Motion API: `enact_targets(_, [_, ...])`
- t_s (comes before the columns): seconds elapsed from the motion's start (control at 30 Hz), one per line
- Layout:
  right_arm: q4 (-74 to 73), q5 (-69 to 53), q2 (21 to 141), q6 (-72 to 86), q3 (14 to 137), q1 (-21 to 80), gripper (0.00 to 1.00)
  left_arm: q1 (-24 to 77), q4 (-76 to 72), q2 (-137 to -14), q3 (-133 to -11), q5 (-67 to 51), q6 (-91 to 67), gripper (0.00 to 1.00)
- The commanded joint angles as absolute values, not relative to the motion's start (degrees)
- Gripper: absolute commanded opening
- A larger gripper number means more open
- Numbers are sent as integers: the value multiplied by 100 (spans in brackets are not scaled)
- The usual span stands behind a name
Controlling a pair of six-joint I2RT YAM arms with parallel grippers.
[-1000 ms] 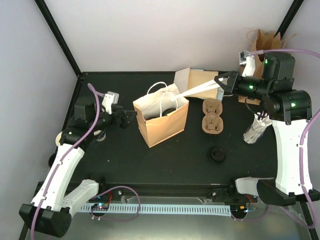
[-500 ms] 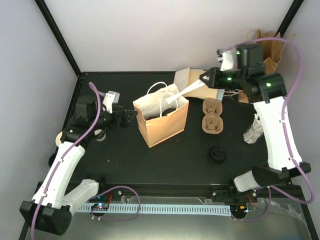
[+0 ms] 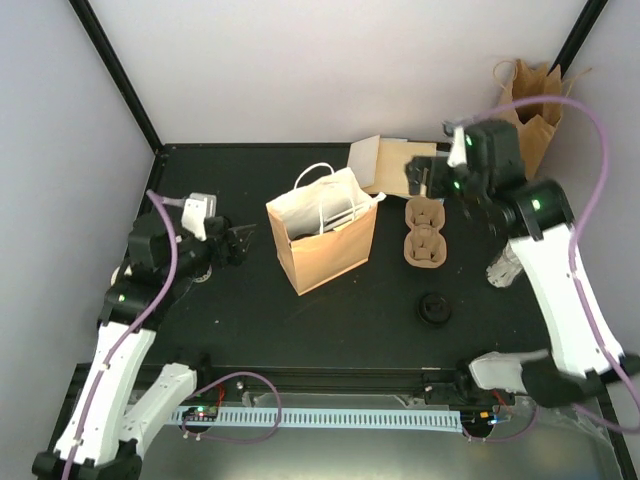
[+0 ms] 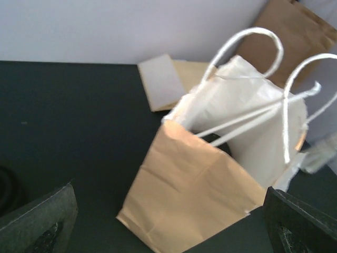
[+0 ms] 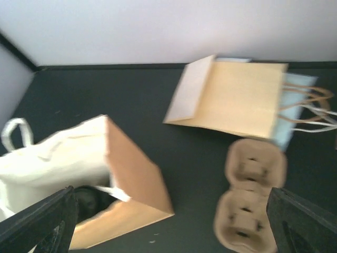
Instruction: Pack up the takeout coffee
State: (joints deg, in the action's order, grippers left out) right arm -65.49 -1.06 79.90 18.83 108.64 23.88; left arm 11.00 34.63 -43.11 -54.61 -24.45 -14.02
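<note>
The tan paper bag (image 3: 322,243) stands upright mid-table, its white handles slack over its mouth. In the right wrist view a dark round shape (image 5: 88,203) lies inside the bag (image 5: 134,179); I cannot tell whether it is a takeout coffee lid. A round black lid (image 3: 433,308) sits on the table right of the bag, and what is under it is hidden from above. My left gripper (image 3: 238,238) is open, left of the bag (image 4: 195,195) and apart from it. My right gripper (image 3: 419,178) is open and empty above the far end of the cup carrier (image 3: 424,232).
A flat folded paper bag (image 3: 388,163) lies behind the carrier (image 5: 251,197). Another tan bag (image 3: 530,95) stands at the back right corner. A pale ribbed object (image 3: 504,265) sits by the right arm. Something dark and round (image 4: 6,185) lies near the left arm.
The right gripper opened and let go of the long thin white sticks, which dropped into the bag. The right arm swung down toward the carrier. The left arm drew back slightly to the left.
</note>
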Motion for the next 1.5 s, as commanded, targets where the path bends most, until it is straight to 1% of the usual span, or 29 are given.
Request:
enact_targets(0.0, [-4897,1749,6487,1610,8790,2327,100,1128,3608,-3619,-5000,-929,-1677,99])
enact_targets(0.07, [-3590,1712,5523,1149,7134,2321,100,1129,3324,-3171,-4648,-474,-1535,99])
enact_targets(0.13, [-2353,1497,4659,840,5613,2312,100,1133,2694,-2806,-4185,-218,-1529,99])
enact_targets(0.2, [-1572,1076,4142,438,4688,2316,100,1126,1996,-2481,-3637,-50,-1579,99])
enact_targets(0.23, [-1373,1188,4026,522,4414,2311,100,1126,1622,-2330,-3326,77,-1634,99])
enact_targets(0.33, [-858,1528,3938,580,3737,2305,99,1135,687,-2212,-2558,272,-1410,99])
enact_targets(0.47, [954,1612,3939,60,2547,2111,91,1134,-345,-2602,-2004,645,-681,99])
enact_targets(0.5, [1393,1485,3953,-43,2265,1901,90,1132,-543,-2764,-1951,796,-471,99])
enact_targets(0.57, [2427,717,4022,-175,1610,1336,86,1126,-827,-3187,-1881,1277,-258,99])
enact_targets(0.63, [3359,147,4321,-153,1102,759,84,1110,-1089,-3799,-1820,1583,-178,99])
enact_targets(0.7, [4019,-197,4967,138,932,278,84,1092,-1874,-4381,-1626,1628,-20,99])
enact_targets(0.73, [4461,-304,5155,193,855,226,84,1084,-2310,-4664,-1500,1671,27,99])
enact_targets(0.8, [5306,-90,5904,151,876,211,85,1052,-3230,-5275,-1302,1617,201,99])
enact_targets(0.83, [5275,-11,6215,-37,1043,207,87,1035,-3569,-5632,-1293,1580,250,99])
enact_targets(0.9, [5515,40,6830,-93,1261,137,96,1017,-4217,-6371,-1408,1421,421,99])
enact_targets(0.93, [5494,-32,7084,-73,1365,85,100,1011,-4304,-6677,-1548,1333,579,99])
enact_targets(0.97, [5591,-107,7339,-44,1411,54,100,1006,-4189,-6863,-1768,1327,652,99])
enact_targets(1.03, [6743,-128,8123,-19,1286,35,100,946,-4430,-7243,-2036,1268,839,99])
enact_targets(1.07, [6726,-24,8229,16,1341,30,100,916,-4515,-7483,-2107,1249,893,99])
enact_targets(1.1, [5847,116,7972,64,1568,25,100,829,-4719,-7727,-2139,1237,850,99])
enact_targets(1.13, [5634,181,8002,73,1740,26,100,736,-4869,-7872,-2151,1168,799,99])
enact_targets(1.2, [6128,136,8064,34,1505,27,100,558,-4596,-7890,-2290,933,631,99])
enact_targets(1.27, [5693,80,8010,27,1686,28,100,264,-4256,-7921,-2429,500,376,99])
enact_targets(1.37, [5920,0,8024,-31,1580,33,100,124,-4204,-7879,-2423,237,281,99])
enact_targets(1.43, [5802,-2,8006,-17,1623,33,100,114,-4725,-7841,-2116,82,295,99])
enact_targets(1.47, [5776,-1,8003,-17,1633,34,100,113,-5618,-7978,-1777,40,405,99])
